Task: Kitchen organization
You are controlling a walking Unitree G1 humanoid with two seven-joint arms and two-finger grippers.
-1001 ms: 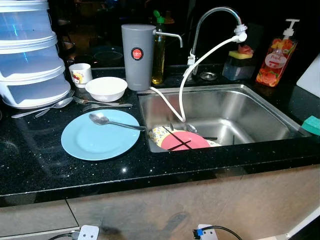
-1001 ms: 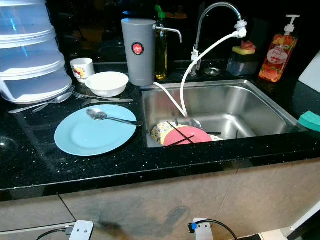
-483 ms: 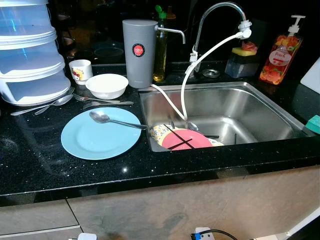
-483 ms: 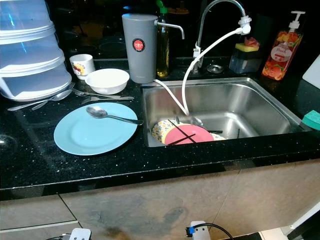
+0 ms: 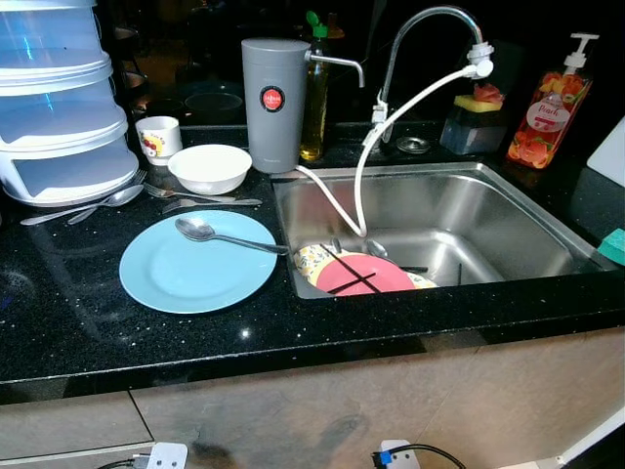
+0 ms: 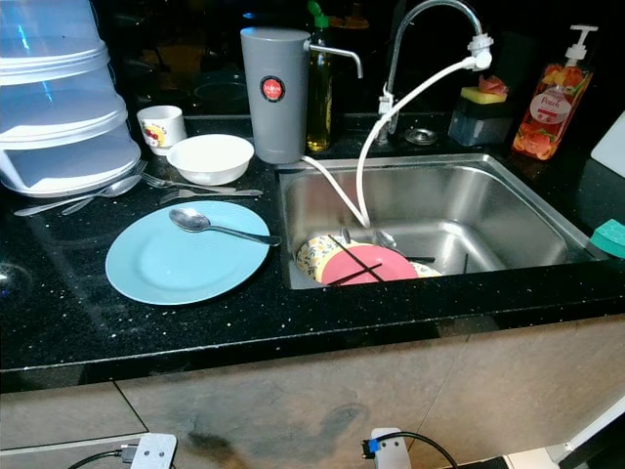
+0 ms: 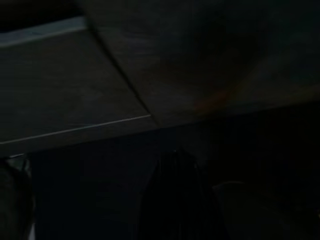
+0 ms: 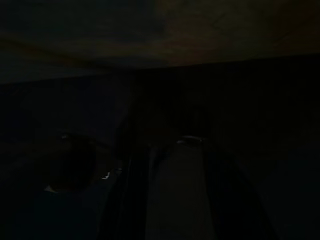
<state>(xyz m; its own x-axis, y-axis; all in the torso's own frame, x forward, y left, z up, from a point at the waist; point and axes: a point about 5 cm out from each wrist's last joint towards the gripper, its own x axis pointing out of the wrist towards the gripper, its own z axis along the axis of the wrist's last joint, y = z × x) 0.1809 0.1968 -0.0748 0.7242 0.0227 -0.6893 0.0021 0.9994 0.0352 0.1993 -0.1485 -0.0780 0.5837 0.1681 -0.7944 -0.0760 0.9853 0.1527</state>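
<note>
Jaws: both arms hang idle below the counter edge, wrist views near black; cannot tell if spread or pressed together on either side.
Left gripper [image 7: 175, 200]: dim dark shape against cabinet front.
Right gripper [image 8: 165, 195]: same, barely made out.
Counter [image 5: 78, 322]: black, speckled.
Blue plate [image 5: 186, 278]: near-left on counter, just left of sink.
Spoon [image 5: 229, 236]: lies on plate, bowl end far-left, handle running right toward sink rim; long axis roughly left-right.
Pink plate [image 5: 366, 277]: in sink [image 5: 508, 210], near-left corner, stacked on patterned dishes.
Nearer arm: left, judged, for plate and spoon.
White bowl [image 5: 209, 168]: farther back, forks beside it.
Mug [image 5: 158, 139]: far-left.
Grey canister [image 5: 272, 103]: far, centre.
Soap bottle [image 5: 548, 106]: far-right.
</note>
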